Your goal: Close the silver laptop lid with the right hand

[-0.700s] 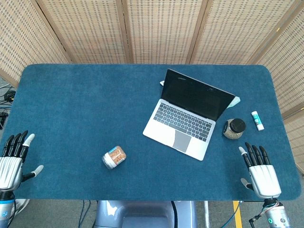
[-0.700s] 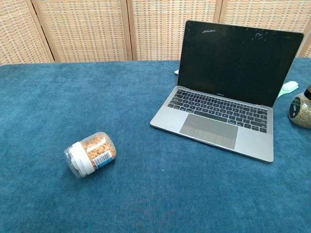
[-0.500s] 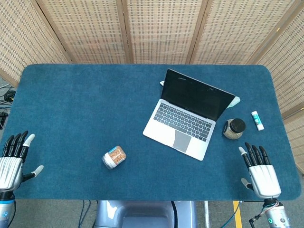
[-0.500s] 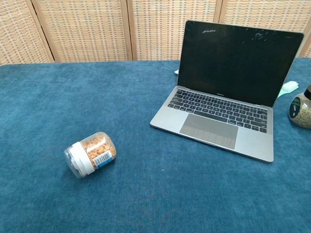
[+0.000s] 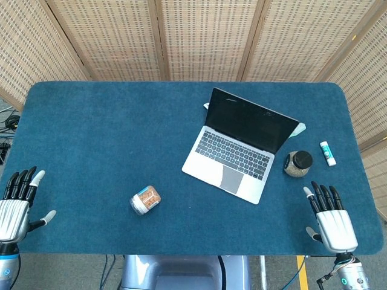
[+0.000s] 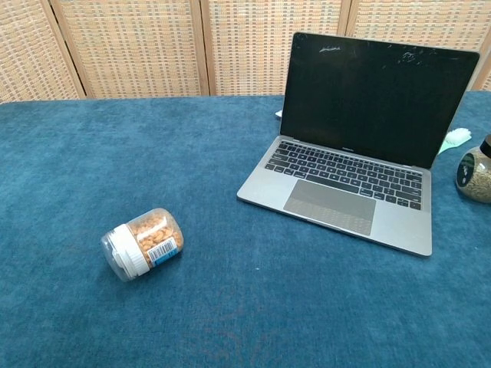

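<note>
— Looking at the silver laptop (image 5: 240, 147), is its lid (image 6: 381, 96) coming down yet?

— No. It is standing wide open, with the dark screen facing the robot. The laptop is sitting on the right half of the blue surface (image 5: 109, 133), turned a little sideways.

— Is anything changing from a moment ago?

— Almost nothing. The lid is staying just where it was, and both hands are staying at the near edge. I think the job is not really starting yet.

— What is the right hand (image 5: 331, 220) doing?

— It is waiting at the near right corner, well apart from the laptop. Its fingers (image 5: 324, 196) are stretching out flat and spread, and they are holding nothing.

— And the left hand (image 5: 15, 208)?

— It is doing the same thing at the near left corner. Its fingers are spreading out too, with nothing in them.

— What is sitting near the laptop?

— A dark-lidded jar (image 5: 297, 164) is standing just beside the laptop's right side, between it and the right hand. A small white tube (image 5: 327, 153) is lying further right. A jar of orange bits (image 6: 143, 242) is lying on its side, off to the left.

— So what is the hand needing to do?

— I think it is needing to go up past that dark-lidded jar, reach the top of the lid and push it down gently.
</note>
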Controlling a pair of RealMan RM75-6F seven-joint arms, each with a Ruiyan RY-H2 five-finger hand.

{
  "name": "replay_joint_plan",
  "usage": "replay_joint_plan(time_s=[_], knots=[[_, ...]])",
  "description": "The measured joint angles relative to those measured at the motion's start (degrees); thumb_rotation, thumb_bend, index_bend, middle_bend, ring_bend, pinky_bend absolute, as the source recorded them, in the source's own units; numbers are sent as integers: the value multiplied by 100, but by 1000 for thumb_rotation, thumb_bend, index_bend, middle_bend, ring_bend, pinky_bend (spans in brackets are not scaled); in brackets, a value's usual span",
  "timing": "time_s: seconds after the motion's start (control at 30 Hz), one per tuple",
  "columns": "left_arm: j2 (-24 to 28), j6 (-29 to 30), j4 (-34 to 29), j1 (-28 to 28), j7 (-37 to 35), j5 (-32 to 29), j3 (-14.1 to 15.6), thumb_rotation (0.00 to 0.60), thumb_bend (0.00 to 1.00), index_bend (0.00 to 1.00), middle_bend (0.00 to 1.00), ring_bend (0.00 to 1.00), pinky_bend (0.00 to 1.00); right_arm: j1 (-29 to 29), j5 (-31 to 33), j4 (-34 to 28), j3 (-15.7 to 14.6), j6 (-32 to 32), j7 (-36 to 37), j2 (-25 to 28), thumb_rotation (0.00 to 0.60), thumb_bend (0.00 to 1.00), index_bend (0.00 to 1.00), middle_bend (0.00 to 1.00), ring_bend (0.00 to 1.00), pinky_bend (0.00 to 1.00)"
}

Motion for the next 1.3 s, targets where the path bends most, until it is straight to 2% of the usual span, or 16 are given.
replay_joint_plan(time_s=[0.8, 1.0, 1.13, 1.3], knots=[[24, 74, -27, 28, -5, 8, -16, 600, 9, 0, 0, 0, 0, 30, -122, -152, 49, 100, -18, 1, 600, 0, 0, 0, 0, 0], [6, 4, -8, 5, -2, -9, -7, 600, 8, 0, 0, 0, 0, 222, -34, -616, 271, -50, -368, 134, 600, 0, 0, 0, 0, 0], [-1, -40, 8, -17, -18, -8, -1, 600, 8, 0, 0, 0, 0, 386, 32, -1071, 482, -146, -646, 294, 600, 42, 0, 0, 0, 0], [2, -49, 23, -23, -95, -19, -4, 600, 9, 0, 0, 0, 0, 691, 322, -1879, 905, -371, -1208, 556, 600, 95, 0, 0, 0, 0]])
